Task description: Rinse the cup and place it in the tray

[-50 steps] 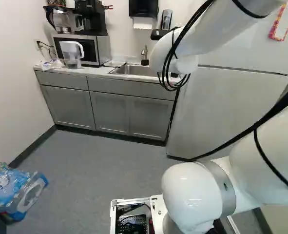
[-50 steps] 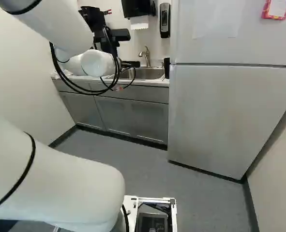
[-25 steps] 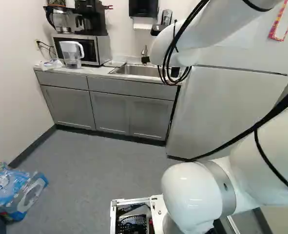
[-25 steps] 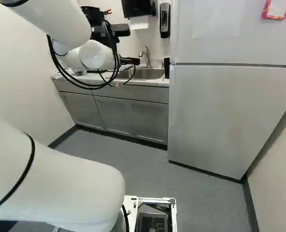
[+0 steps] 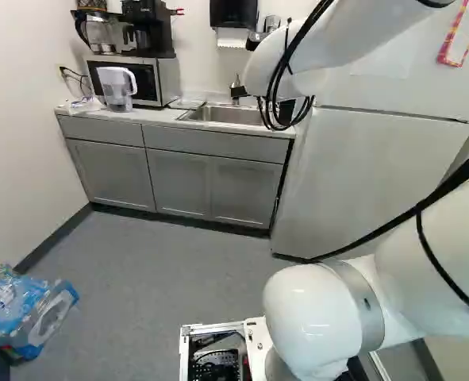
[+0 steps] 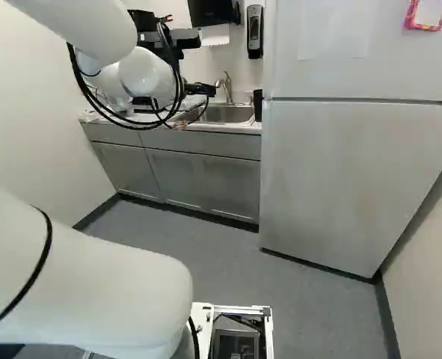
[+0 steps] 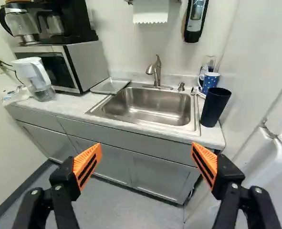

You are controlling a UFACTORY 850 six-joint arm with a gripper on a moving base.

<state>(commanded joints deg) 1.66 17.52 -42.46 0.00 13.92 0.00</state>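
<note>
- Orange-padded and black, the tool (image 7: 147,153) is spread wide open, holding nothing; twelve o'clock points straight ahead of it.
- At one o'clock, ahead and well apart, a black cup (image 7: 215,107) stands on the table (image 7: 71,107), just beside the sink (image 7: 150,105). The likely next move is a reach forward and rightward.
- The black cup is tall, plain and dark, its long axis upright, its mouth wider than its base; no handle shows.
- Also at one o'clock, just beyond and partly hidden by it, sits a blue mug (image 7: 211,82) with white dots, its handle towards the sink. Which one is meant, I cannot tell.
- At twelve, the sink, with the faucet (image 7: 157,71) behind it, should serve for rinsing.
- At eleven, across the sink, a flat tray (image 7: 110,86) lies on the table.
</note>
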